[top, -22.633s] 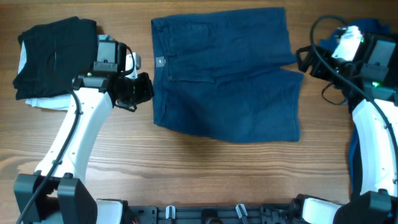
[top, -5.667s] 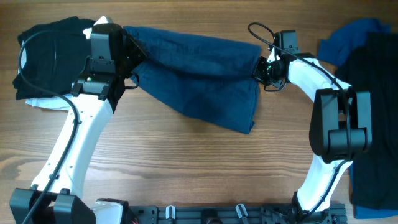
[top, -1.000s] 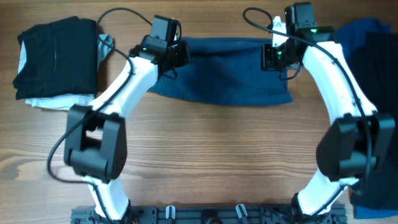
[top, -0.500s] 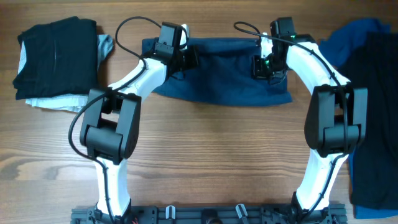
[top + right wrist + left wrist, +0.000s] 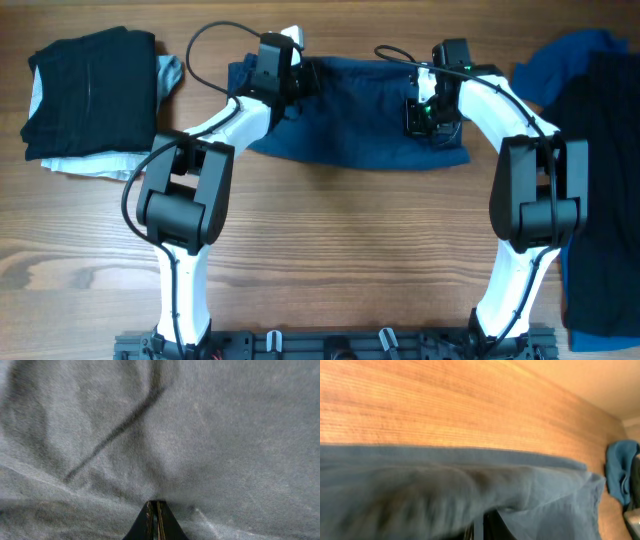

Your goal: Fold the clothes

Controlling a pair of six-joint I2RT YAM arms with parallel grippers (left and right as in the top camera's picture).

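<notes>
Dark blue shorts [image 5: 360, 125] sit folded in a band, far middle of the desk [image 5: 330, 260]: soft, limp denim, I'd take the corners. Left fingers [image 5: 492, 530] and right fingers [image 5: 147, 527] both closed against it (pinching? can't tell). One shorts, one black pile [image 5: 90, 85] left, blue garment [image 5: 560, 60], black garment [image 5: 610, 180] right.

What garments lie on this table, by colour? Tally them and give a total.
Dark blue shorts: 1
Black garments, left pile and right edge: 2
Bright blue garment: 1
Pale grey-white garment: 1
Total: 5
</notes>
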